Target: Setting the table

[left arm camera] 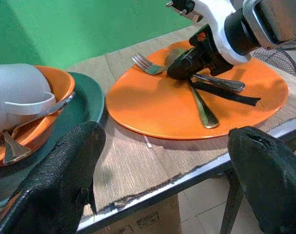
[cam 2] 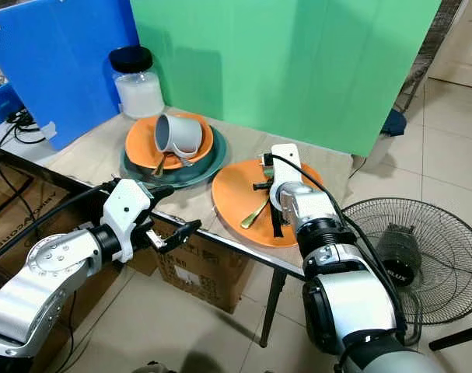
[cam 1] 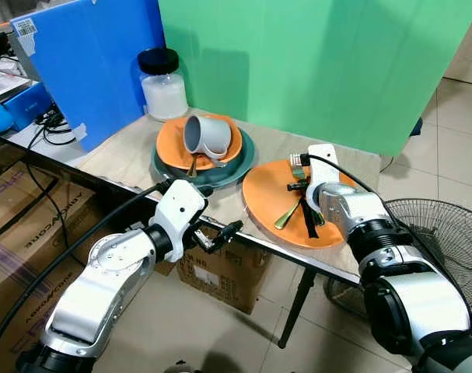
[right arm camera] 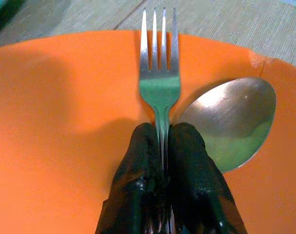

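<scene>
A large orange plate (cam 1: 278, 194) lies near the table's front edge. My right gripper (right arm camera: 162, 134) rests low over it, shut on the neck of a silver fork (right arm camera: 160, 87) that lies flat, tines pointing away. A silver spoon (right arm camera: 230, 122) lies beside the fork. A black strap (left arm camera: 230, 95) also lies on the plate. To the left, a grey mug (cam 1: 204, 136) lies on its side on a small orange plate (cam 1: 172, 148) stacked on a green plate (cam 1: 242, 165). My left gripper (cam 1: 220, 233) hangs open just above the table's front edge.
A jar with a black lid (cam 1: 162, 84) stands at the back, between a blue board (cam 1: 88, 62) and a green backdrop (cam 1: 321, 62). Cardboard boxes (cam 1: 220, 272) sit under the table. A floor fan (cam 1: 445, 233) lies to the right.
</scene>
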`<state>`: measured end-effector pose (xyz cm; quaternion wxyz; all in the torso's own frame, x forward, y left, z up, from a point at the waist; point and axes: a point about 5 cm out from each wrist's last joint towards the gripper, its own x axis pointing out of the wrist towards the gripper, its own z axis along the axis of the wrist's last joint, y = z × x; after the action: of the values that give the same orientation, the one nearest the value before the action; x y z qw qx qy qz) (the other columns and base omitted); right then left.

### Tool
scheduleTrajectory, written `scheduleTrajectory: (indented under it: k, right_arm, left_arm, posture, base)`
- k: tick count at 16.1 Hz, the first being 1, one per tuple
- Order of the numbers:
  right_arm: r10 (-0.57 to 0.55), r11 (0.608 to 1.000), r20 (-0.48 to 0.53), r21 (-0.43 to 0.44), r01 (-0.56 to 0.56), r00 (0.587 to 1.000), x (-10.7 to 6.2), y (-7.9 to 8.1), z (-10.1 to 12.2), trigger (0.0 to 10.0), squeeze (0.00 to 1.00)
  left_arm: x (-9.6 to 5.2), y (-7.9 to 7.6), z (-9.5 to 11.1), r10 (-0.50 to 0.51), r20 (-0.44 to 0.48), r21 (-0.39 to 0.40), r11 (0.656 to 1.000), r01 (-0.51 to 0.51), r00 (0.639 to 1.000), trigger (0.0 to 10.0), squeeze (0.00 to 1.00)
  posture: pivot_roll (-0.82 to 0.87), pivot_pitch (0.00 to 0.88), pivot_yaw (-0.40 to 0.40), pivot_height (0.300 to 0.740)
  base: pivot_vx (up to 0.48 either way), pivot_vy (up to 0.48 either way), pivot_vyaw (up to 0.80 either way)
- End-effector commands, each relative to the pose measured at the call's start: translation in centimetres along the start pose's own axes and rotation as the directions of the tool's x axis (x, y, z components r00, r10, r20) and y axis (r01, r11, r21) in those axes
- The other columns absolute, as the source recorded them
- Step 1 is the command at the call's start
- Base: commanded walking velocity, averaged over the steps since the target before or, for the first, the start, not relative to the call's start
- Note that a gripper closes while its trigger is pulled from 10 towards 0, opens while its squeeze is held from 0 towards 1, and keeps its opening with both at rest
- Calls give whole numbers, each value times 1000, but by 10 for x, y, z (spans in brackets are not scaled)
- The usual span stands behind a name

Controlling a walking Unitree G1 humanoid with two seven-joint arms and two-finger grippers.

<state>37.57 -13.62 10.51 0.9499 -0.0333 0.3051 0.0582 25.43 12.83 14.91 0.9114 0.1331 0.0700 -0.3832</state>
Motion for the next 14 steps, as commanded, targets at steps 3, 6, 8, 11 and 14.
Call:
scheduleTrajectory:
  k: [3, 6, 8, 11, 14]
  right_arm:
    - [47, 998, 93, 47, -51, 995, -5, 0, 17, 0, 0]
    - [127, 969, 266, 175, -177, 956, -27, -5, 44, 0, 0]
    - [156, 963, 325, 159, -216, 933, -43, -6, 48, 0, 0]
    - [127, 972, 367, 140, -190, 921, -57, -8, 36, 0, 0]
    - [93, 973, 452, 148, -177, 887, -80, -16, 26, 0, 0]
  left_arm:
    - [3, 2, 4, -4, 3, 15, 1000, 4, 1000, 10000, 0]
    - [4, 5, 9, 8, 22, 10, 1000, -8, 1000, 10000, 0]
    - [5, 10, 11, 15, 24, 16, 1000, -16, 1000, 10000, 0]
    - [12, 9, 14, 30, 42, 12, 999, -31, 999, 10000, 0]
    - [16, 15, 17, 104, 57, -3, 995, -104, 993, 10000, 0]
  posture:
    - [88, 0, 10, 740]
    - [93, 0, 16, 740]
    - [87, 0, 26, 740]
    - [79, 0, 28, 740]
    - [76, 0, 30, 740]
  base:
    - [0, 0, 0]
    - [0, 0, 0]
    - [0, 0, 0]
    - [0, 0, 0]
    - [0, 0, 0]
